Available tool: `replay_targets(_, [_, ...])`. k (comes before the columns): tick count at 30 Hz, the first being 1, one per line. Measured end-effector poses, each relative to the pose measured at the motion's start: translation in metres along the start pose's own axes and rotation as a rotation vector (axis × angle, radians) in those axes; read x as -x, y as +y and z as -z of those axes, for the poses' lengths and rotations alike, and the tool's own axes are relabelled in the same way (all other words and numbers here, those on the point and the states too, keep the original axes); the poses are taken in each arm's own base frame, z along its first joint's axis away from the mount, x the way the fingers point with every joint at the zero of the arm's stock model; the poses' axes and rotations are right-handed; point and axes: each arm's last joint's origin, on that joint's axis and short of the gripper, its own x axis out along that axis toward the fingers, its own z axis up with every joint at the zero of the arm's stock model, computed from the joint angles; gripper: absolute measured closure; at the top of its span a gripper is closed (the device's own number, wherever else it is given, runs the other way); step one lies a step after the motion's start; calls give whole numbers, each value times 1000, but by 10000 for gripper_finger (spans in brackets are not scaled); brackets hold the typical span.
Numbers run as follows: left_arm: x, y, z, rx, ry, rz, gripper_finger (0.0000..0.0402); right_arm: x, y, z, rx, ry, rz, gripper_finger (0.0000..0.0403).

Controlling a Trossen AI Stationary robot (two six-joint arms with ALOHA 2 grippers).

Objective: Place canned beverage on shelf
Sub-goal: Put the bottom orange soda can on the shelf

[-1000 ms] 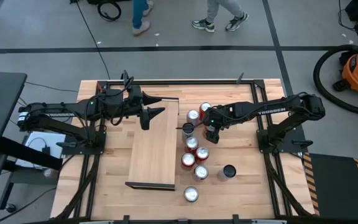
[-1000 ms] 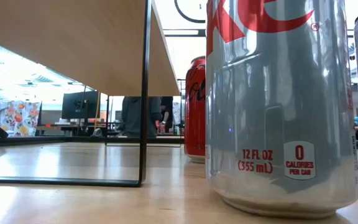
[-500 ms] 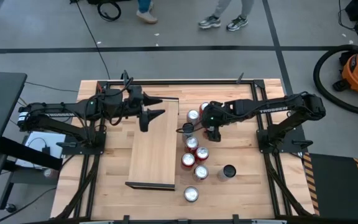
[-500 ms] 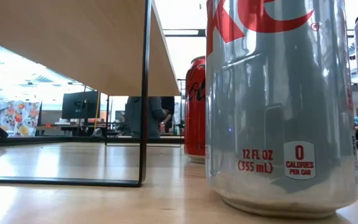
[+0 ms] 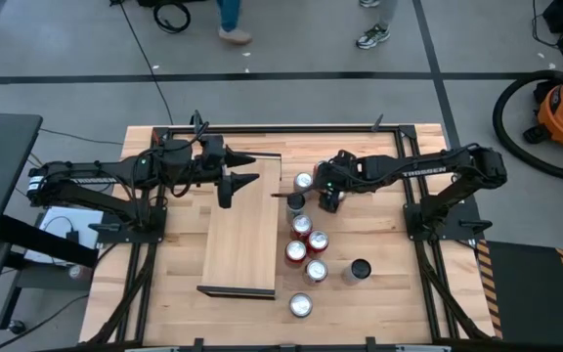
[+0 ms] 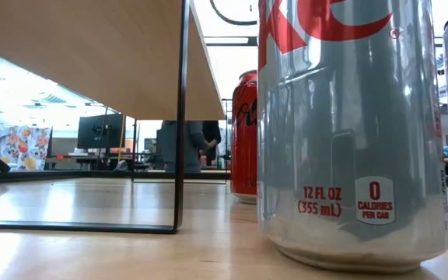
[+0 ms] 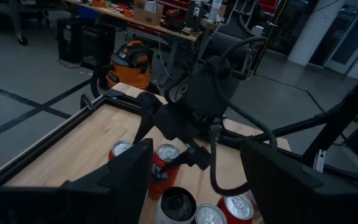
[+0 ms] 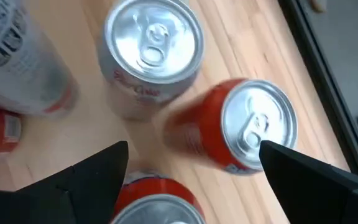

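while the right hand (image 5: 326, 196) hangs wide open and empty right over the red can (image 8: 241, 127), which stands upright under it, the left hand (image 5: 238, 169), half open, waits above the shelf (image 5: 242, 235).

red can (image 8: 238, 127) motion-blurred, silver can (image 6: 354, 132) top cropped

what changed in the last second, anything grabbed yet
The right pincer shifted slightly toward the table's far edge, over the far cans, jaws open and empty. Nothing was grabbed or released. The left pincer hangs unmoved over the shelf, and the cans sit as before.
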Motion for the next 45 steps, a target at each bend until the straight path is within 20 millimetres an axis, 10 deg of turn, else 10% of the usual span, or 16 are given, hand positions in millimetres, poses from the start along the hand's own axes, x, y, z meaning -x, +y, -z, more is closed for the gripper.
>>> replay_targets(17, [0, 0, -1, 41, -8, 2, 147, 63, -45, 20, 85, -157, -271, 31])
replay_targets(33, [4, -1, -4, 52, -26, 8, 147, 21, -38, 58, 84, -7, -256, 31])
replay_targets(45, [6, 12, -17, -8, -43, -81, 147, 15, 9, 58, -44, 75, -430, 31])
